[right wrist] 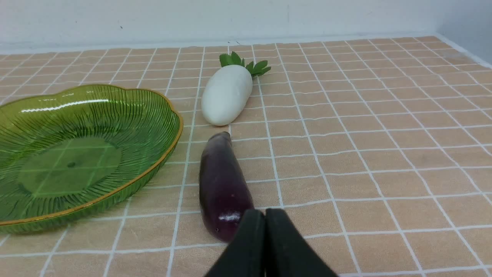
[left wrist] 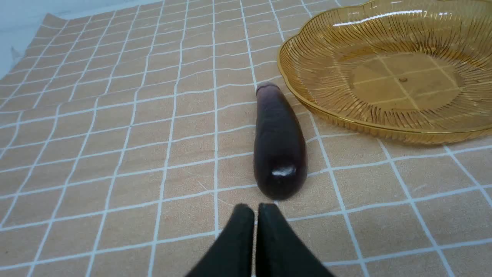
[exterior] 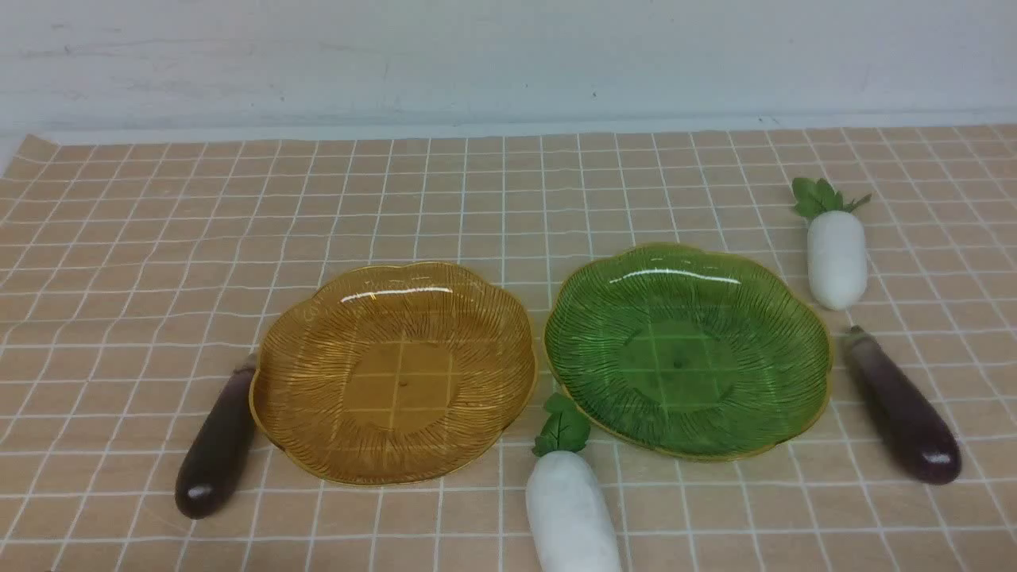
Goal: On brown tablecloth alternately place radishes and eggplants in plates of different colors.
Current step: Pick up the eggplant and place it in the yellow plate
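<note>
On the brown tablecloth (exterior: 159,262) an empty amber plate (exterior: 393,373) sits left of an empty green plate (exterior: 687,349). One eggplant (exterior: 216,449) lies by the amber plate's left rim, the other eggplant (exterior: 902,405) right of the green plate. One radish (exterior: 836,254) lies at the far right, the other radish (exterior: 570,508) at the front between the plates. No gripper shows in the front view. My left gripper (left wrist: 255,209) is shut and empty well above and short of the left eggplant (left wrist: 278,144). My right gripper (right wrist: 265,213) is shut and empty well above and short of the right eggplant.
A pale wall (exterior: 508,56) runs along the cloth's far edge. The cloth's left edge (exterior: 20,155) shows at the back left. The amber plate (left wrist: 388,65) lies beside the left eggplant, the green plate (right wrist: 77,150) beside the right one, with the radish (right wrist: 226,94) beyond.
</note>
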`<state>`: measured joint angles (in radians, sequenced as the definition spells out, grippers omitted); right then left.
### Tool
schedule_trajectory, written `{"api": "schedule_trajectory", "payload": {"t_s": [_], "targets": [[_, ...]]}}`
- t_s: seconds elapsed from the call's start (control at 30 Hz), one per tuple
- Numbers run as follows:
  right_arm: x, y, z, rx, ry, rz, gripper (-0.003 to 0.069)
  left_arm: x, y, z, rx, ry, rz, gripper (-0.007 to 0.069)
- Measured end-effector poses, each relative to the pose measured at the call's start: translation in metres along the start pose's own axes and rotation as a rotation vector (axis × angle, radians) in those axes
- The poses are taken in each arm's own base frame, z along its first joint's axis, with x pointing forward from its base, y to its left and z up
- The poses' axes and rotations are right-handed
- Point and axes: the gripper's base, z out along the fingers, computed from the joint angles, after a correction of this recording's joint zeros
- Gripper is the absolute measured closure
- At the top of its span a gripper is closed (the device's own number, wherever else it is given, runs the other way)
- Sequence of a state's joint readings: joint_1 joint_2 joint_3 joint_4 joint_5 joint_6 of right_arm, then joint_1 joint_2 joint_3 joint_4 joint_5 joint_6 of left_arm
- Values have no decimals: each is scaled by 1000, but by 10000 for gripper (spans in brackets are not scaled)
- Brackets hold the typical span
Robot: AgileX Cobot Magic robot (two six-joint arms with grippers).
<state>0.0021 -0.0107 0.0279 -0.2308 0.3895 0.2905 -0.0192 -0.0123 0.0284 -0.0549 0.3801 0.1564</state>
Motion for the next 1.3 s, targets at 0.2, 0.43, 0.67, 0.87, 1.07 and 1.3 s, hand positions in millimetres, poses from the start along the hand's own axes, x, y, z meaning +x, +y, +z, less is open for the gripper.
{"api": "schedule_trajectory", "payload": {"t_s": [0.2,0.43,0.67,0.87,1.07,1.3], "targets": [[0,0,0,0,0,0,674,0,0,0,0,0,0,624],[0,0,0,0,0,0,674,0,0,0,4,-2,-16,624],[0,0,0,0,0,0,674,-12,-7,-1,110,-108,-505,624],[0,0,0,0,0,0,674,-33,5,-6,98,-378,-811,624],[-4,2,0,-28,-46,81,674,-83,20,-36,62,-665,-791,628],[-33,7,-6,-192,-345,607,674,-182,-1,-22,228,-131,-338,627]]}}
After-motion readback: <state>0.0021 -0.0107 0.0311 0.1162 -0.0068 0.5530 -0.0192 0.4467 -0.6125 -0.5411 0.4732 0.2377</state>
